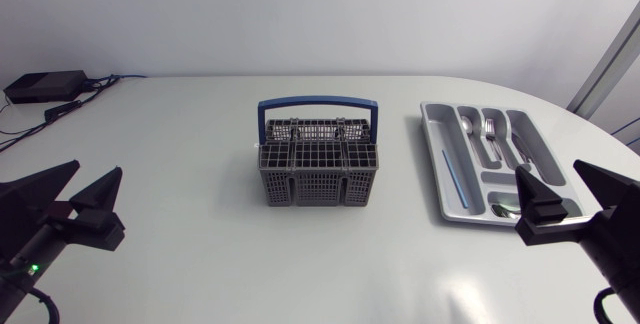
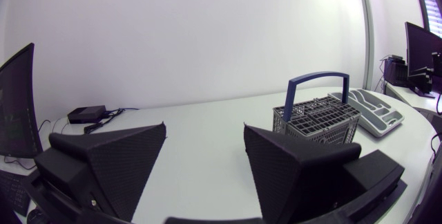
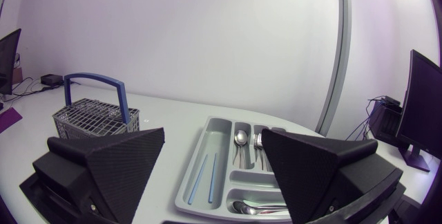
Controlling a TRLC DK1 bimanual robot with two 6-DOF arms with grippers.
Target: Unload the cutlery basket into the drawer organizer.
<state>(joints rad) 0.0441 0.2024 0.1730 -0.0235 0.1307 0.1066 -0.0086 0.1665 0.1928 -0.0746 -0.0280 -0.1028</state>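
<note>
A grey cutlery basket [image 1: 318, 169] with a blue handle stands at the table's middle; I cannot see anything sticking out of it. The grey drawer organizer [image 1: 443, 174] lies to its right, holding spoons and forks [image 1: 488, 136], two blue straw-like sticks [image 1: 451, 176] and a spoon [image 1: 508, 207] in its near compartment. My left gripper [image 1: 75, 189] is moving, open, at the left edge, far from the basket [image 2: 316, 117]. My right gripper [image 1: 560, 184] is moving, open, at the right edge, just in front of the organizer [image 3: 214, 175], with the basket [image 3: 93, 113] off to its side.
A black box [image 1: 45, 86] with cables lies at the table's far left corner. White tabletop lies bare around the basket and between it and the left gripper.
</note>
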